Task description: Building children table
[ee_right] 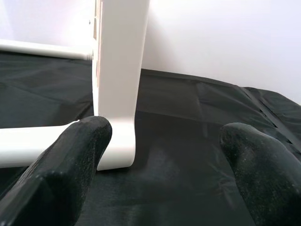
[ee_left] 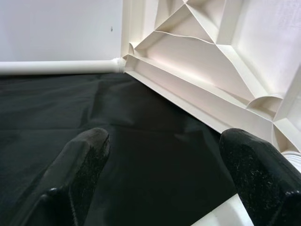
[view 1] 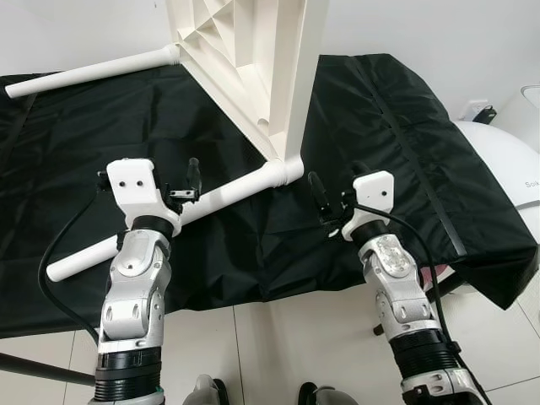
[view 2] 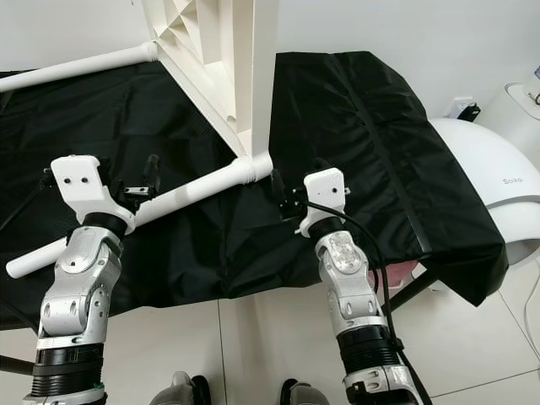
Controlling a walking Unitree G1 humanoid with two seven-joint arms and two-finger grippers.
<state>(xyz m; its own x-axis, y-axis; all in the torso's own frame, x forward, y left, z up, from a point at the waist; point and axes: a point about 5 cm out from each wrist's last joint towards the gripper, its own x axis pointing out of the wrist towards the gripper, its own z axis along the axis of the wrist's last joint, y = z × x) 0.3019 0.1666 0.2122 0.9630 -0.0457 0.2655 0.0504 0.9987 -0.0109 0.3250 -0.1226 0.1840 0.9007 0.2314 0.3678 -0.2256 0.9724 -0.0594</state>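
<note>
Right now the white tabletop (view 1: 253,59) stands on edge on the black cloth (view 1: 405,143), its ribbed underside turned toward my left side, so the corner sockets are reachable for legs. Two round white legs are already in: the near leg (view 1: 169,228) runs from the bottom corner out toward my left arm, and the far leg (view 1: 93,72) lies along the back of the cloth from the upper corner. I judge the panel is kept upright so that the remaining sockets stay exposed. Both look like smooth moulded plastic; the underside is a web of triangular stiffening ribs, the legs plain tubes. My left gripper (view 1: 187,187) hovers just above the near leg, fingers spread, holding nothing. My right gripper (view 1: 325,207) sits near the bottom corner, also spread and empty. The cloth is thin, creased and slightly glossy, draping over its support's edge beside a rounded white appliance (view 1: 506,160).
</note>
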